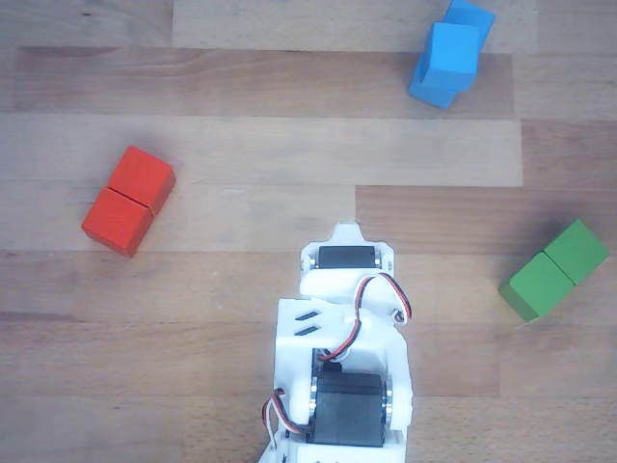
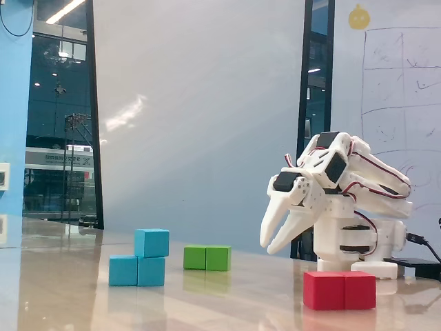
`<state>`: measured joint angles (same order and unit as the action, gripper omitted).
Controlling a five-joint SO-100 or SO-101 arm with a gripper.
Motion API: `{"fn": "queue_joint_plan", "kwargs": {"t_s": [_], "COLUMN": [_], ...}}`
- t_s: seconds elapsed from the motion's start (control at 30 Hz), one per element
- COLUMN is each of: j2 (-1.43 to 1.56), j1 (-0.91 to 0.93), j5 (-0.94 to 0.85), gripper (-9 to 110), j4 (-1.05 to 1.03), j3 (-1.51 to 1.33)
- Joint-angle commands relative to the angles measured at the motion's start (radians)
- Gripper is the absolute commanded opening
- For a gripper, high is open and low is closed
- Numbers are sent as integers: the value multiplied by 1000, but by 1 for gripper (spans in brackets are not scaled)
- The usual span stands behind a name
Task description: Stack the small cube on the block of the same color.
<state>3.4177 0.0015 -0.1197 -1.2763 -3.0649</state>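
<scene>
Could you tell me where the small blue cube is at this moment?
The small cube sits on top of the oblong blue block, over its right half in the fixed view, left of the green block.

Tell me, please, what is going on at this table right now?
The small blue cube already sits on one end of the long blue block. The white arm's gripper hangs above the wooden table, empty, slightly parted and well clear of the stack. The red block and the green block lie apart, each on its own.
</scene>
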Motion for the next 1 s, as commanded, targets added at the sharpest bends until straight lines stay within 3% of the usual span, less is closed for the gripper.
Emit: {"fn": "queue_joint_plan", "kwargs": {"t_s": [0.0,0.97], "j2": [34,32], "j1": [3,8], "j5": [44,31], "gripper": [-1,0], "j4": [6,11], "j3": [5,6]}}
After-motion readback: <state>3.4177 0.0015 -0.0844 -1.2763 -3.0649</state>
